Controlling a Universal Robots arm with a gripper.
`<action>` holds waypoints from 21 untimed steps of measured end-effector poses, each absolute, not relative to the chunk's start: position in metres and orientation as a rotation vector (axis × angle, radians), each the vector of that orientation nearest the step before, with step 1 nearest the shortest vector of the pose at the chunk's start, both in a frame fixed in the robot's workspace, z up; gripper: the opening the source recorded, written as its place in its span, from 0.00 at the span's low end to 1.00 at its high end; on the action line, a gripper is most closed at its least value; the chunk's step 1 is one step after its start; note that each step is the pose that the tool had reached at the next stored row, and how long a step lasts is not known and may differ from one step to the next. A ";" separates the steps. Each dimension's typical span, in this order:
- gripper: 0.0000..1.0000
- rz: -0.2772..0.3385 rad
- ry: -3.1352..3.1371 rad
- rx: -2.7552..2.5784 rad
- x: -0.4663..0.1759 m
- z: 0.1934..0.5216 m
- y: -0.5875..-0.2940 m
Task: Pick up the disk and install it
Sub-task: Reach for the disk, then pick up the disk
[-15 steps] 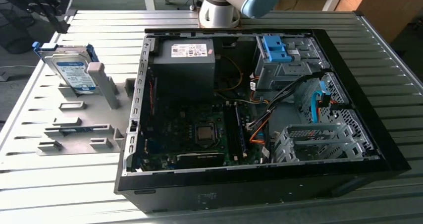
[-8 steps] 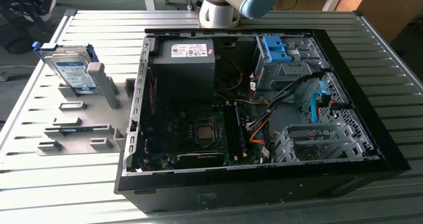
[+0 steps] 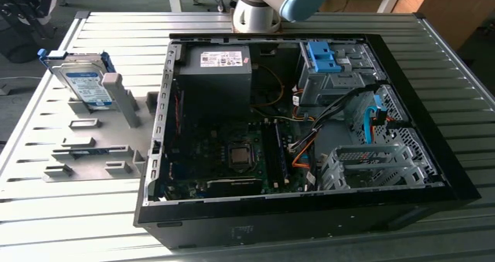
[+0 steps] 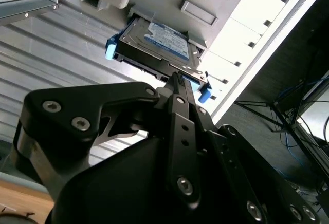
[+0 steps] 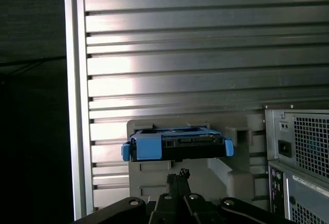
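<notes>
**Disk on edge in its holder beside the case, gripper closed and empty**

The disk (image 3: 81,79) stands on edge in a grey holder plate (image 3: 101,157). It is outside the open computer case (image 3: 270,233), near the case's wall on the exterior view's left. A blue bracket frames its silver body, and the white-and-blue label shows. Holder and case both rest on a slatted metal table (image 3: 62,215).

Inside the case, the grey power supply (image 3: 217,71) fills the corner nearest the disk. A blue drive-bay latch (image 3: 321,56) sits on the bay towards the case's opposite wall. The arm (image 3: 267,7) rises just beyond the case's far edge.

In the second wrist view the gripper (image 4: 176,78) is outside the case and points at the disk's bracketed edge. Its fingers are drawn together with nothing between them. In the first wrist view the gripper (image 5: 177,176) appears to stop short of the disk, with a strip of the holder plate showing between the two
</notes>
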State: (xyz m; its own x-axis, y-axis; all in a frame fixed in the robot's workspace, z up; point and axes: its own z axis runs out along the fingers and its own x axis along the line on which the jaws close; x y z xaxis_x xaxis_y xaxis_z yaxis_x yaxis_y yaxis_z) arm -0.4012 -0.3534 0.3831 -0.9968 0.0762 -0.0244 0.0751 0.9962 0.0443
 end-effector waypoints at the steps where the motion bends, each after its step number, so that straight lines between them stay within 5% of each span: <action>1: 0.11 0.068 3.113 0.118 -0.401 0.383 -0.353; 21: 0.11 0.070 3.117 -0.037 -0.403 0.383 -0.353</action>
State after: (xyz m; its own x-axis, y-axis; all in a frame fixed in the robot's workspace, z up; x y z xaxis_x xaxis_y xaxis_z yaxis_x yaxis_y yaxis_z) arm -0.4025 -0.3534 0.3830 -0.9994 -0.0231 -0.0245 -0.0241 0.9987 0.0444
